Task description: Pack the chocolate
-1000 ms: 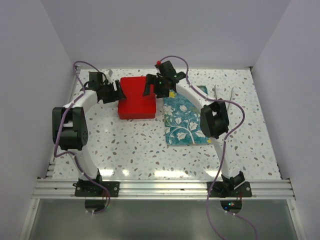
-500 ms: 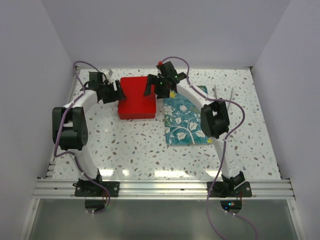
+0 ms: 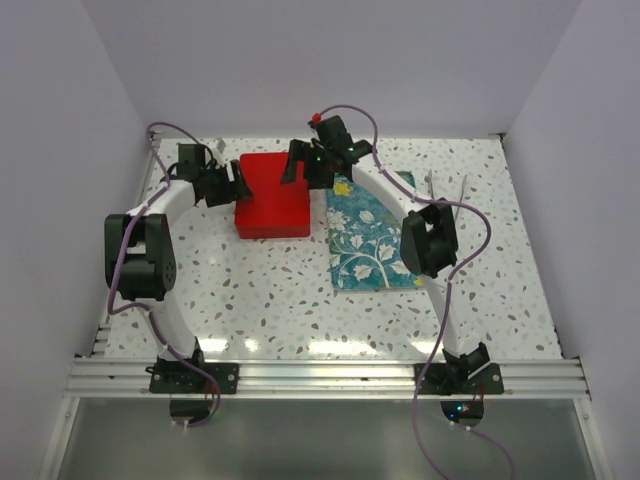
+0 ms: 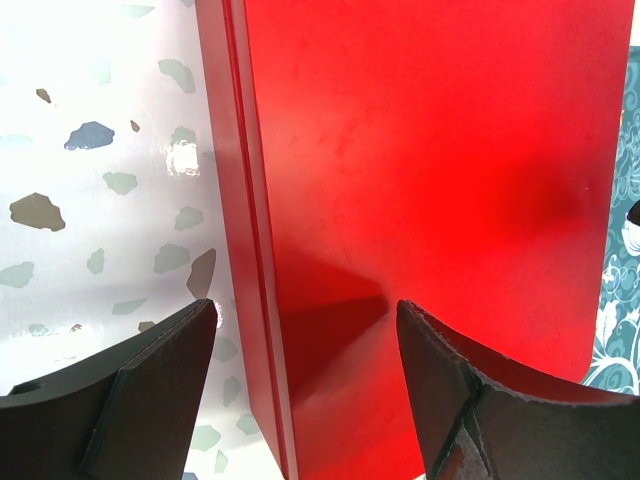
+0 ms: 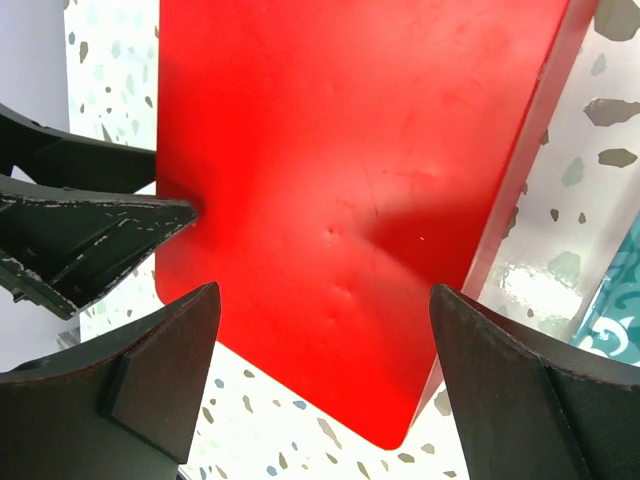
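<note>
I'm looking at a white table (image 3: 260, 290) flecked with grey and brown chips, glossy enough to throw glare. Two large things lie flat on it. A closed red box (image 3: 272, 197) sits under both sets of fingers. Its left edge runs up between the left fingers (image 4: 130, 400), one over bare table and the other over the lid. The lid fills the gap between the right fingers (image 5: 150, 390), with a rounded corner lying between them. A teal tray (image 3: 365, 240) with a white flower print lies just outside the right fingers, beside the box. The two do not touch.
</note>
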You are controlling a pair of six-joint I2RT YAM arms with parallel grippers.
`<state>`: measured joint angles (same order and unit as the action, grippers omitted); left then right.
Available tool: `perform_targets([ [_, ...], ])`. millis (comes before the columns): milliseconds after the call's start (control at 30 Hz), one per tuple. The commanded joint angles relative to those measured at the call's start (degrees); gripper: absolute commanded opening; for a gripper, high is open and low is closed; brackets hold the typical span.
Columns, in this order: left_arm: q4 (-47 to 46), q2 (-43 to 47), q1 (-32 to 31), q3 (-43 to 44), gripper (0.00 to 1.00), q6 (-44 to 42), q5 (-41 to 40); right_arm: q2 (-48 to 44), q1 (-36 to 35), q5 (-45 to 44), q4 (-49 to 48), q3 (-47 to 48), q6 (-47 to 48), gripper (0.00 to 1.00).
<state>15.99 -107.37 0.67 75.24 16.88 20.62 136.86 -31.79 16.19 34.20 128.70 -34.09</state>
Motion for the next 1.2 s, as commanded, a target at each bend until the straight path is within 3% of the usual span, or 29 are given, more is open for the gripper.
perform_targets([
  [0, -0.87, 1.55, -0.14, 1.22, 0.78, -0.80, 0.74, 0.43, -0.29, 1.22, -0.62, 2.52, -0.72, 0.88],
  [433, -1.05, 1.20, -0.14, 0.43, 0.76, -0.71, -0.76, -0.72, -0.20, -2.91, 0.87, 1.55, 1.83, 0.89],
  [1167, -0.26, -3.72, -0.23, 2.10, 0.76, -0.54, -3.57, 6.05, 0.33, -7.75, 4.56, 7.08, 4.38, 0.89],
])
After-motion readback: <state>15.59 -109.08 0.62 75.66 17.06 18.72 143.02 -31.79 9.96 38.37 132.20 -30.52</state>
